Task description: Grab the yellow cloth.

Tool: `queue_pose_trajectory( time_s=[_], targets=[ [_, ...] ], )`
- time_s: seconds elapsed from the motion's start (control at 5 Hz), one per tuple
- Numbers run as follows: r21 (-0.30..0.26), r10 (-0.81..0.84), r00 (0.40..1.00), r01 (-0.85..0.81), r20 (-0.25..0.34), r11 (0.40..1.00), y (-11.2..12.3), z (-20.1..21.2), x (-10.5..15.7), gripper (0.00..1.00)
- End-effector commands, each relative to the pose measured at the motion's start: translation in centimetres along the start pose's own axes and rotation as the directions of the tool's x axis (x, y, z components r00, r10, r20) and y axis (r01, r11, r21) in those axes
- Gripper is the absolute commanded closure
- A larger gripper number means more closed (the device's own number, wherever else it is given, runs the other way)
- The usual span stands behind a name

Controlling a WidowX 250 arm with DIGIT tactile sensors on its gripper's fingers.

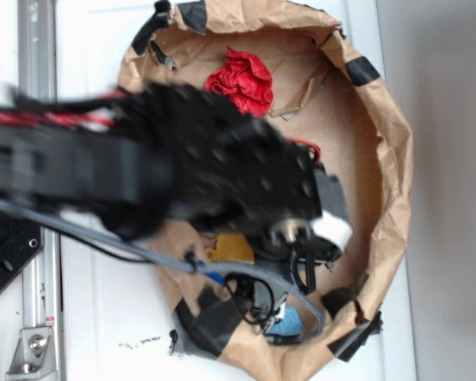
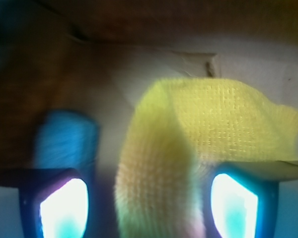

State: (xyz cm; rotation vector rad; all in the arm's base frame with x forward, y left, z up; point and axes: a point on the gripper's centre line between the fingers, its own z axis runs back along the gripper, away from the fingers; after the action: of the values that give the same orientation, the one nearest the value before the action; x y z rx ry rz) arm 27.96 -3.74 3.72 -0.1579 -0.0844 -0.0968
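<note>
The yellow cloth (image 2: 223, 119) fills the middle of the wrist view, woven and folded. One thick fold of it (image 2: 154, 188) stands between my two fingers. My gripper (image 2: 149, 208) is open and set down over that fold. The left fingertip (image 2: 64, 208) is a little apart from the fold and the right fingertip (image 2: 236, 206) is close against it. In the exterior view my black arm covers nearly all of the cloth, and only a small yellow patch (image 1: 230, 248) shows under the wrist. The jaws themselves are hidden there.
The cloth lies inside a round brown paper wall (image 1: 393, 159) patched with black tape. A crumpled red cloth (image 1: 242, 79) lies at the far side. A blue-green round object (image 1: 285, 321) sits near the front wall and shows blurred in the wrist view (image 2: 67, 139). Cables trail at the front.
</note>
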Motion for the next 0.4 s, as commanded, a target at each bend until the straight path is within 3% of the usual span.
queue_pose_trajectory(
  time_s=[0.0,0.2],
  targets=[
    [0.104,0.030,0.996,-0.039,0.082,0.994,1.7,-1.0,2.4,1.00],
    [0.116,0.047,0.988,-0.065,0.147,0.991,2.7,2.0,3.0,1.00]
  ],
)
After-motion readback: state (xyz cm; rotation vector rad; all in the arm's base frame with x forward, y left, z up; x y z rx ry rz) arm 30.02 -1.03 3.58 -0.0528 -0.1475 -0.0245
